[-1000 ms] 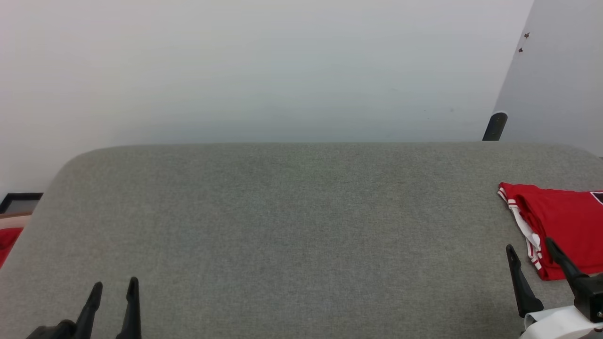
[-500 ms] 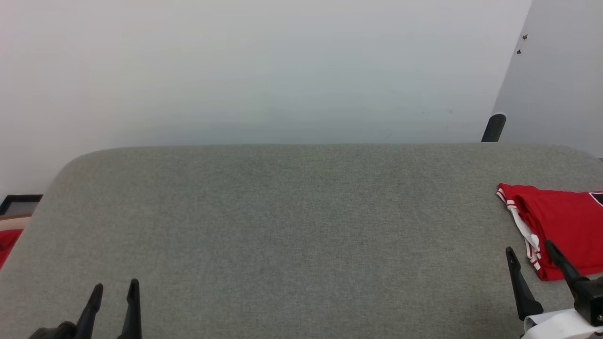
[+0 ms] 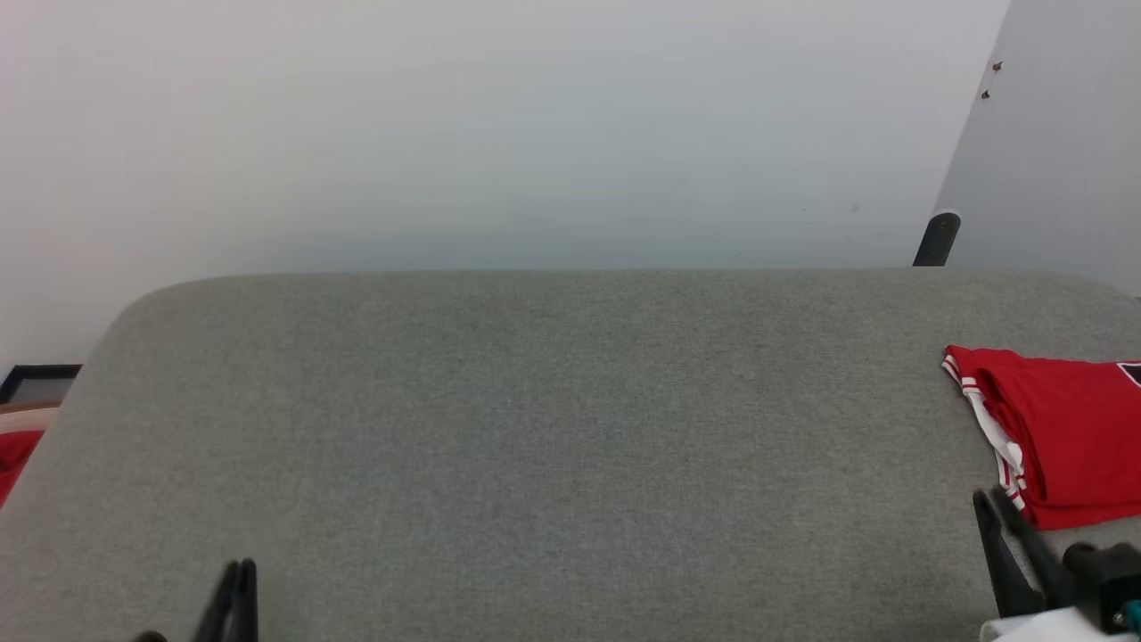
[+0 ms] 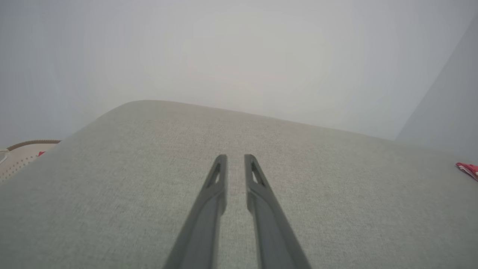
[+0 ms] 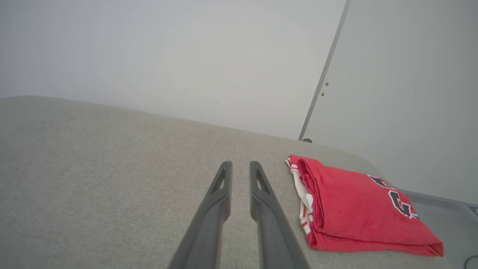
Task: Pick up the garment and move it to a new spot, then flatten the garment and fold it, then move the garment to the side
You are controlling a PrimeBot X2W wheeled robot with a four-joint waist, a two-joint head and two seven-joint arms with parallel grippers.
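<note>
Garment [image 5: 358, 216] lies folded on the counter [image 3: 535, 428], lettering [image 5: 396, 197] plain in the right wrist view, cropped in the head view. Left claw [image 4: 235, 157] and right claw [image 5: 240, 164] stand narrow, empty.

The left hand [image 3: 242, 565] sits low at the near left and the right hand [image 3: 989, 493] at the near right, both pointing far, fingers nearly together with a slim gap, gripping nothing.
</note>
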